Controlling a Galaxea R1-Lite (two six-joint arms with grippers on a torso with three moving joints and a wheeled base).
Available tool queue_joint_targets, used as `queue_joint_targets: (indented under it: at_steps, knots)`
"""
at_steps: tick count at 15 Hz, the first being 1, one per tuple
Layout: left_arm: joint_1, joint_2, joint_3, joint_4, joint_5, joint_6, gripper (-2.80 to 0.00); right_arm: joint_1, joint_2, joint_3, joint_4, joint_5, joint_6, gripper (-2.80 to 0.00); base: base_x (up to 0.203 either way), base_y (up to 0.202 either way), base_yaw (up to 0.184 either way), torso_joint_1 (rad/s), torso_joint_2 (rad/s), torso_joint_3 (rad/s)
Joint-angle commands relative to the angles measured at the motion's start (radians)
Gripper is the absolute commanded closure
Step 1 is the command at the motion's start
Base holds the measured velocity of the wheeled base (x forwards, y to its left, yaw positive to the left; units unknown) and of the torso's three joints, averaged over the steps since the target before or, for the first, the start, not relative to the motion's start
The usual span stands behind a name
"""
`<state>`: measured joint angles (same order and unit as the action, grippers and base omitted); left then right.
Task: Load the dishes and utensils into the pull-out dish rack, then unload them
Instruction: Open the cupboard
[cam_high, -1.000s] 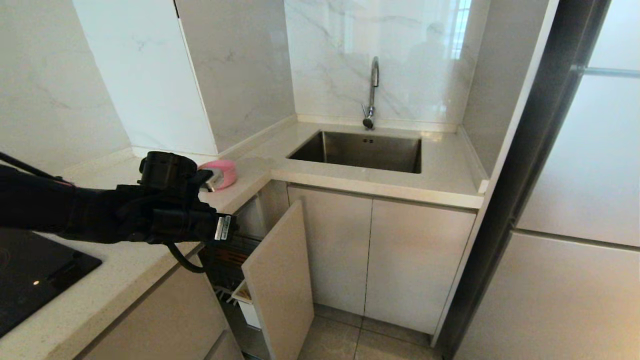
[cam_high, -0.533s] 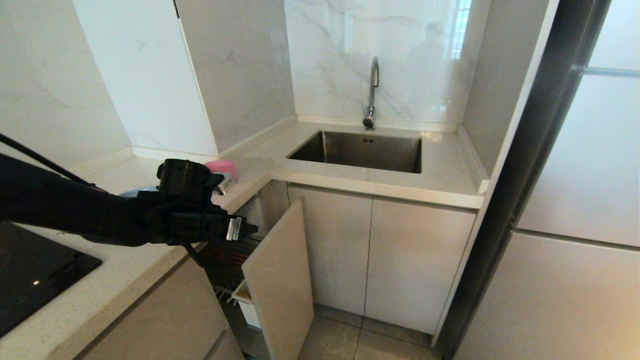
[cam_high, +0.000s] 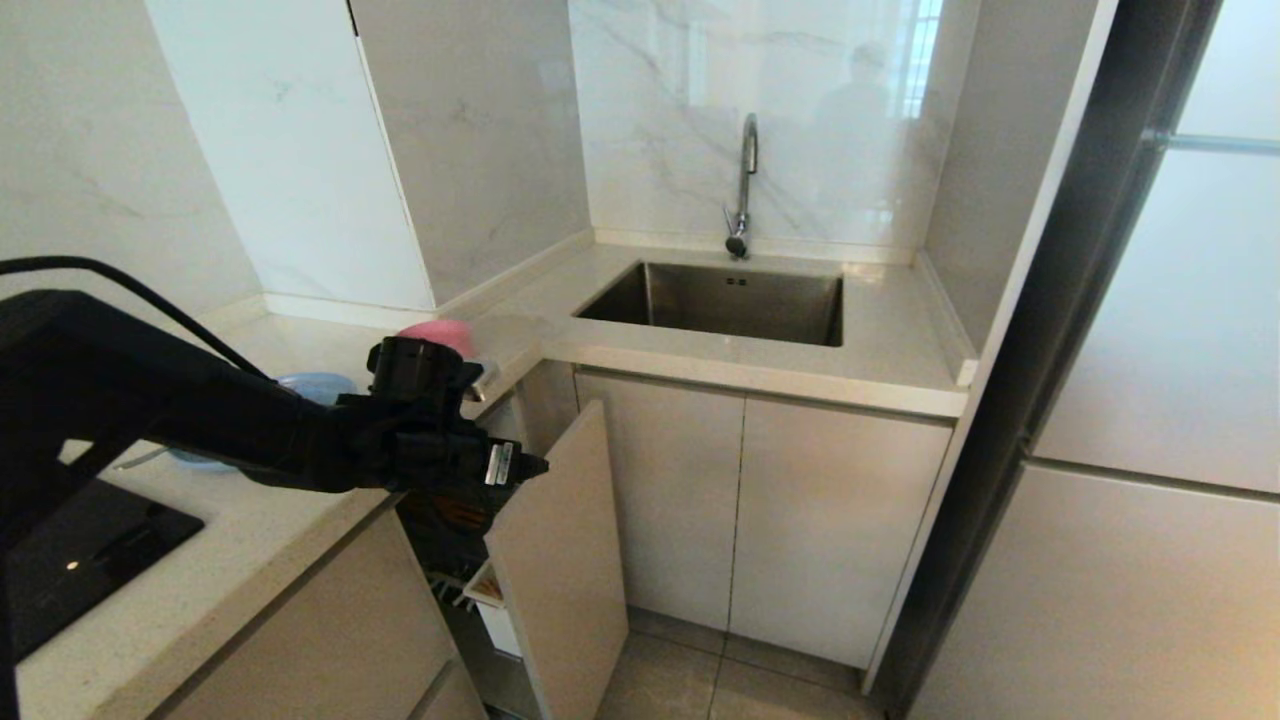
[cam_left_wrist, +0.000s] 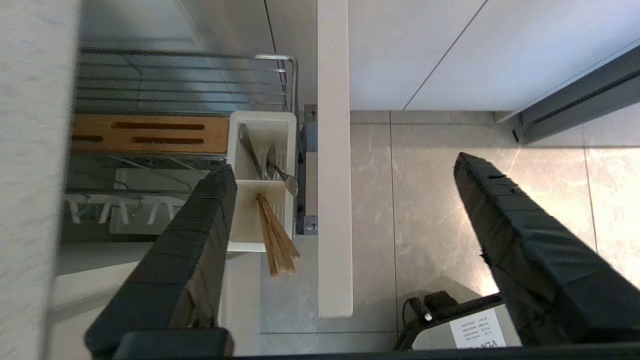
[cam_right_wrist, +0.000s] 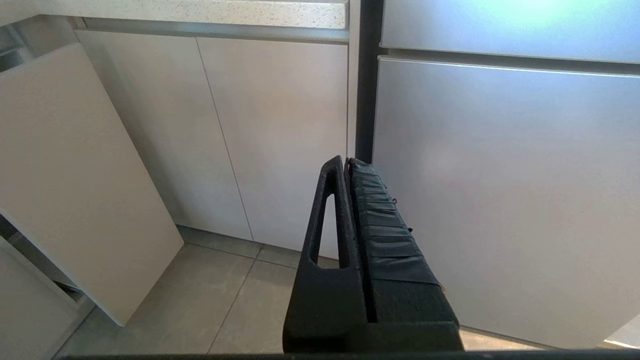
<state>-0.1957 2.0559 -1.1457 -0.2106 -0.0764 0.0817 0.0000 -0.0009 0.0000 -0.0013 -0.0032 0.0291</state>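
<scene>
Pull-out dish rack (cam_high: 470, 540) drawn out from under the tabletop (cam_high: 250, 530), its beige front panel (cam_high: 560, 560) angled into the room. Left gripper (cam_left_wrist: 345, 210) hangs above the rack's outer end, astride the panel's top edge, jaws spread wide and holding nothing; I judge it is set there because the next things to lift sit directly below. Left wrist view looks straight down into the rack: chopsticks (cam_left_wrist: 277, 237) stand leaning in one white utensil cup (cam_left_wrist: 260, 220), tips poking past the rim, and the spoon (cam_left_wrist: 272, 162) lies slanted in the neighbouring cup (cam_left_wrist: 262, 145), hard against the panel; the utensils were probably stood upright so thin handles can be pinched from above. Behind the cups runs the wooden slotted strip (cam_left_wrist: 150, 132), with white prongs (cam_left_wrist: 100, 212) lower down; no dish shows in the rack here. Head view can barely see inside the cups, the arm covers most of the rack. What it gives instead: the pink bowl (cam_high: 440, 335) on the tabletop just beyond the rack, half hidden by the wrist, and the pale-blue plate (cam_high: 310, 390) on the tabletop a little further from the rack, partly behind the arm. So the dishes look unloaded, the utensils not yet. Right gripper (cam_right_wrist: 350, 165) parked low beside the cabinet doors, well clear of the rack, fingers pressed together, nothing between them
</scene>
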Motion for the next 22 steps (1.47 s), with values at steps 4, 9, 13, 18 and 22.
queue_joint_targets:
  at_steps: [4, 9, 13, 18, 22]
  knots:
    - [-0.003, 0.085, -0.006, -0.032, 0.001, 0.003, -2.80, 0.000, -0.001, 0.000, 0.000, 0.000, 0.000, 0.00, 0.000, 0.000, 0.000, 0.000, 0.00, 0.000]
    - [-0.017, 0.125, -0.018, -0.036, 0.001, 0.001, -2.80, 0.000, -0.001, 0.000, 0.000, 0.000, 0.000, 0.00, 0.000, 0.000, 0.000, 0.000, 0.00, 0.000]
    - [-0.017, 0.141, -0.024, -0.036, 0.003, 0.003, -2.80, 0.000, -0.001, 0.000, 0.000, 0.000, 0.000, 0.00, 0.000, 0.000, 0.000, 0.000, 0.00, 0.000]
    - [-0.060, 0.141, -0.028, -0.036, 0.006, 0.000, -2.80, 0.000, -0.001, 0.000, 0.000, 0.000, 0.000, 0.00, 0.000, 0.000, 0.000, 0.000, 0.00, 0.000]
    - [-0.073, 0.141, -0.025, -0.033, 0.004, -0.002, -2.80, 0.000, -0.001, 0.000, 0.000, 0.000, 0.000, 0.00, 0.000, 0.000, 0.000, 0.000, 0.00, 0.000]
